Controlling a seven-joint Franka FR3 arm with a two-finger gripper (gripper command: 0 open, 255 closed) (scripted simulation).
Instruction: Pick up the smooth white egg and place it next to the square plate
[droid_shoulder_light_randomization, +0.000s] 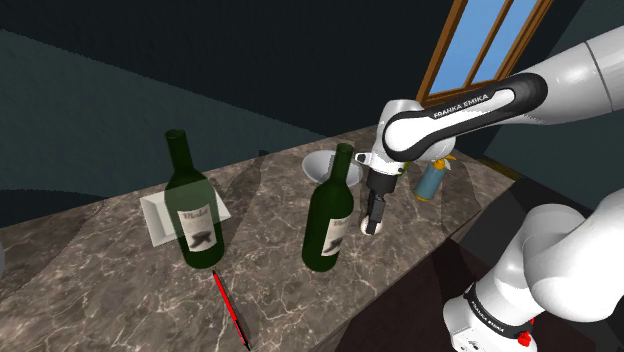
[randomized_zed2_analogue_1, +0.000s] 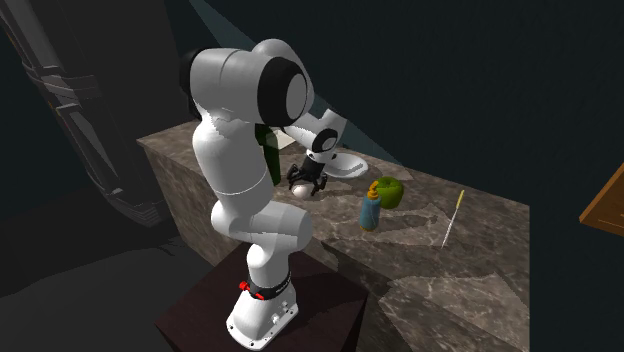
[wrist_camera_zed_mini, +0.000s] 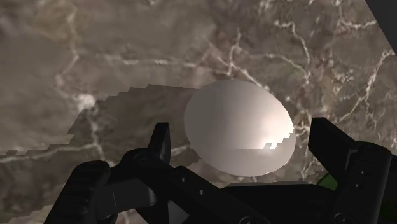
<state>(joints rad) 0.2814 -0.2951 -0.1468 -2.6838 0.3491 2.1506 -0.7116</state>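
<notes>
Now we see our end effector (wrist_camera_zed_mini: 242, 130) straddling the white egg (wrist_camera_zed_mini: 238, 124) on the marbled bench (wrist_camera_zed_mini: 127, 51). Its fingers (wrist_camera_zed_mini: 163, 141) stand apart, not touching it.

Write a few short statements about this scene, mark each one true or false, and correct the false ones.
1. The egg sits between the open fingers of the gripper, untouched. True.
2. The egg lies on the plate. False: it lies on the counter, away from the plate.
3. Two green bottles stand upright. True.
4. The pen stands upright. False: it lies flat on the counter.
</notes>
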